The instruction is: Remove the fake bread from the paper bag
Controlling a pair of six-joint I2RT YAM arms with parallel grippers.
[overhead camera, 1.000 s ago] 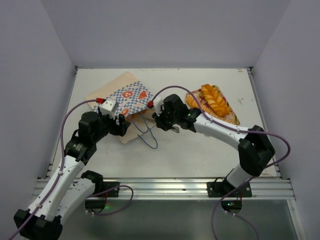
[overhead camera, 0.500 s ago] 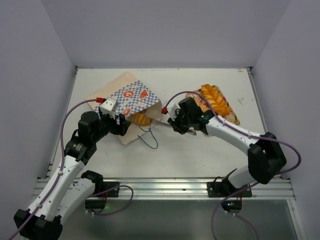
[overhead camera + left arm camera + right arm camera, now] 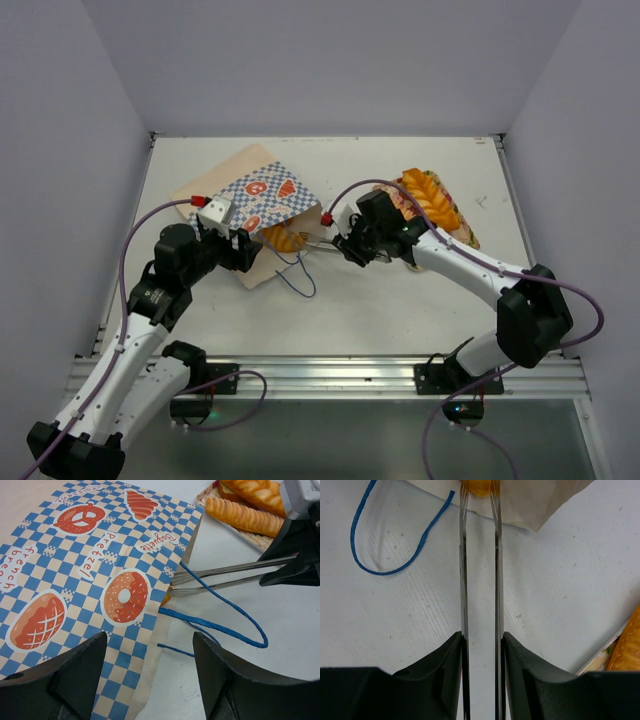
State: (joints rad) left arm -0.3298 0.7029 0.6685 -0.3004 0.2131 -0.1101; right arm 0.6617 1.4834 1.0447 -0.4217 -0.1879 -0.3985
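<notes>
Leftmost, the left gripper (image 3: 149,650) hangs over the paper bag (image 3: 255,190), its jaws spread wide with nothing between them. The bag lies flat on the table (image 3: 400,310), mouth toward the right, with its blue cord handles (image 3: 225,630) looped on the tabletop. Paper hides only part of the fake bread (image 3: 283,240) at that mouth. A large, ridged orange part shows, and the right wrist view cuts it off at the top edge. What else the bag holds cannot be made out. Metal tongs (image 3: 496,580) reach in from the right, tips set on either side of that part; whether they pinch it is unclear. The right gripper (image 3: 481,645) is clamped on the tongs' arms, narrowly parted. Farther right, ridged loaves (image 3: 430,200) lie on a floral tray (image 3: 468,240), partly covered by the right arm.
</notes>
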